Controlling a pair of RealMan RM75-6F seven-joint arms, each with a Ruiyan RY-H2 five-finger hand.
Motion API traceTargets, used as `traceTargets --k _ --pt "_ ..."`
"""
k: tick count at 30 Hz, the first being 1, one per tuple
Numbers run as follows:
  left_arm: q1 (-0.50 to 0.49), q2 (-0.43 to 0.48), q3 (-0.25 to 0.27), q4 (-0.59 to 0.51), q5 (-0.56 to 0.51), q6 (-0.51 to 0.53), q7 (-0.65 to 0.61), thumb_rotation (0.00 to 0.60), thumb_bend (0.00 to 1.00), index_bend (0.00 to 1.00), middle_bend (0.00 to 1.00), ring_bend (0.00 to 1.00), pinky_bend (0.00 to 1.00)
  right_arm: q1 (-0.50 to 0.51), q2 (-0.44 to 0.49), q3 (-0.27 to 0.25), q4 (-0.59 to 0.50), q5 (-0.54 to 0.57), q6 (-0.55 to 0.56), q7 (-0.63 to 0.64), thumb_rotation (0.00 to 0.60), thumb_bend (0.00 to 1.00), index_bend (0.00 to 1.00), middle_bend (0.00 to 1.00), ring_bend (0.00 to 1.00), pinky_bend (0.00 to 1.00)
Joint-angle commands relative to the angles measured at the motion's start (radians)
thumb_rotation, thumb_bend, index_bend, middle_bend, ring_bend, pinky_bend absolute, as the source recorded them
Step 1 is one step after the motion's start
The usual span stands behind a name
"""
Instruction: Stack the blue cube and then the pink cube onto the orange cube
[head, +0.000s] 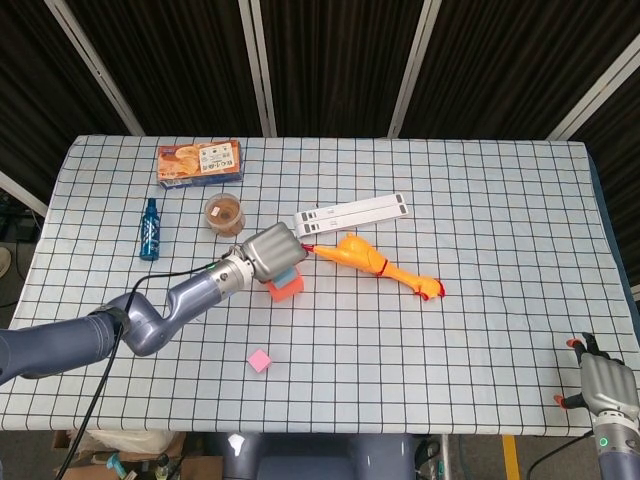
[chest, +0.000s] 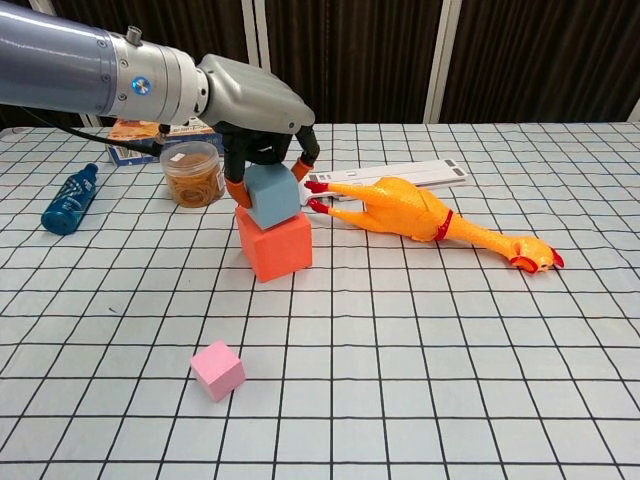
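Close behind stack: jar (chest: 194, 172), rubber chicken (chest: 420, 214).

Random clutter on the checkered table

There's a rubber chicken (chest: 420, 215) lying on its side mid-table, head end toward the right, with a flat white strip-looking thing (chest: 400, 175) right behind it, can't really tell what it is. Off to the left there's a clear jar (chest: 193, 172) of something brown with a label on it, a printed food box (head: 199, 161) behind that near the far edge, and a small blue bottle (chest: 70, 200) lying down on the tablecloth (chest: 480, 380), which is white with a black grid.
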Motion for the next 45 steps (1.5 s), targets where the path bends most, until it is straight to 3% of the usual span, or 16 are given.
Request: traceTargets --k 1,45 --pt "-0.001 0.0 0.002 0.001 -0.004 -0.001 0.009 0.6 0.32 0.74 0.7 0.74 1.0 0.0 -0.001 0.0 0.001 0.0 0.0 -0.001 0.6 0.12 0.21 0.07 0.24 0.26" --pt "-0.015 -0.003 0.011 -0.009 -0.097 0.001 0.069 0.6 0.32 0.75 0.7 0.74 1.0 0.006 0.0 -0.004 -0.001 0.004 -0.005 0.0 0.6 0.12 0.21 0.07 0.24 0.26"
